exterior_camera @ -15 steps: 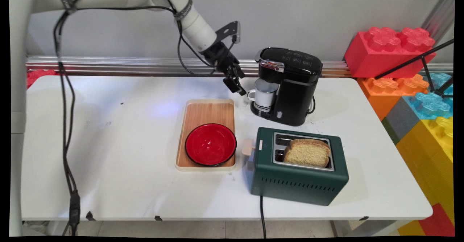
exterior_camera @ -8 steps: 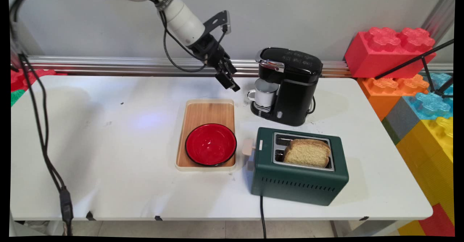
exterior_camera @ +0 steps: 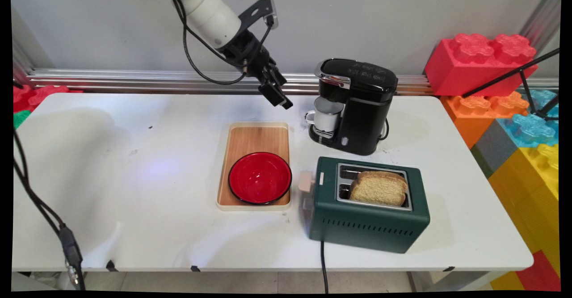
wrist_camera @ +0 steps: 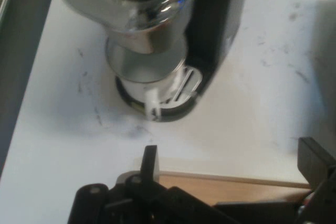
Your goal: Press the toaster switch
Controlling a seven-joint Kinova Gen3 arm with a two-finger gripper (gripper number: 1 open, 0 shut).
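My gripper (exterior_camera: 282, 101) hangs in the air above the table's far side, up and to the left of the black coffee machine (exterior_camera: 364, 110). It is open and holds nothing. A white mug (exterior_camera: 327, 115) stands under the machine's spout, its handle toward the gripper. In the hand view the open gripper (wrist_camera: 231, 156) points at the coffee machine (wrist_camera: 210, 30) and the mug (wrist_camera: 144, 72), with both fingers (wrist_camera: 150, 160) spread wide. The wooden tray's edge (wrist_camera: 236, 184) shows just past them.
A wooden tray (exterior_camera: 257, 135) holds a red bowl (exterior_camera: 259, 178) in the table's middle. A green toaster (exterior_camera: 366, 217) with a slice of bread (exterior_camera: 379, 187) in its slot stands near the front right. Large coloured blocks (exterior_camera: 505, 92) are stacked at the right edge.
The gripper has drawn back up and to the left, away from the mug and the coffee machine. Nothing on the table has moved.
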